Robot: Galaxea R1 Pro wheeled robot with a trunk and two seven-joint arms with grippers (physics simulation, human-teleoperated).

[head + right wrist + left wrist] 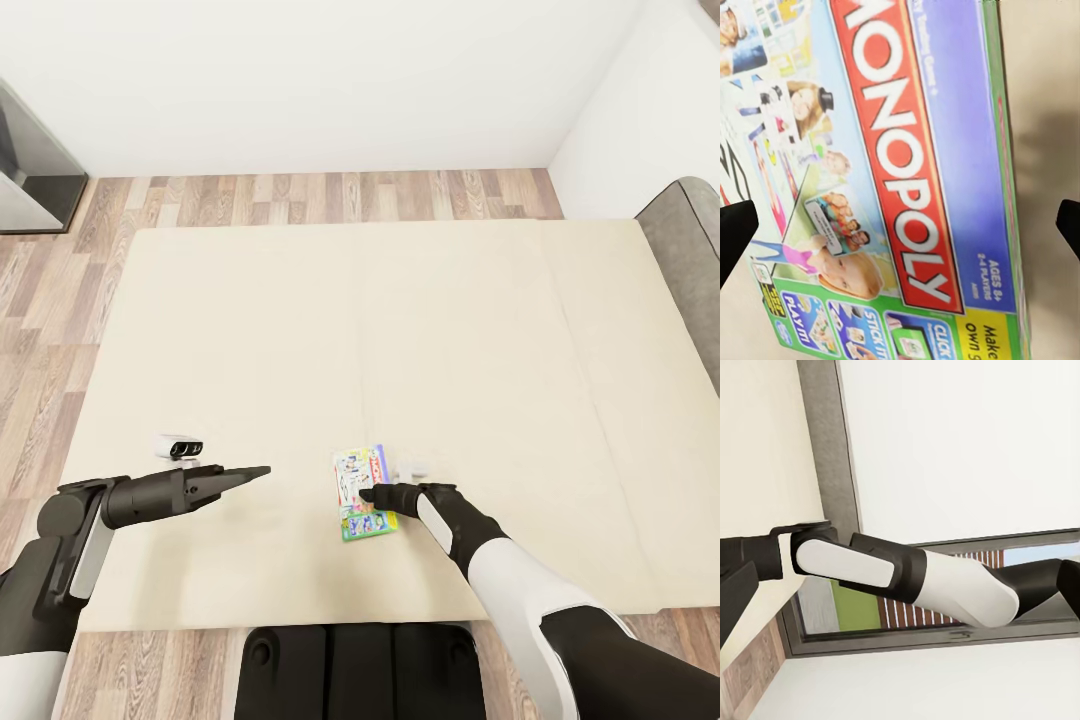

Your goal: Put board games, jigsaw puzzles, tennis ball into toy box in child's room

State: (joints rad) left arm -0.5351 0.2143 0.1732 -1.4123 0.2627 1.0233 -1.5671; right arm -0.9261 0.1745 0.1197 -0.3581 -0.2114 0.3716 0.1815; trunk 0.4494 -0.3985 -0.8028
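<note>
The right gripper [372, 494] hangs over the Monopoly box [892, 165] on the bed [300, 330], jaws spread, the box between them. The left gripper [255, 471], spread open, idles well apart. The flat box may skid as the jaws close.

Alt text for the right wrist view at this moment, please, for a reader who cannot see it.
A flat Monopoly board game box, with a red logo band on blue, white and green artwork, lies on the beige mattress directly under the camera. The right gripper's two black fingertips show at opposite edges of the picture, spread wide to either side of the box.
</note>
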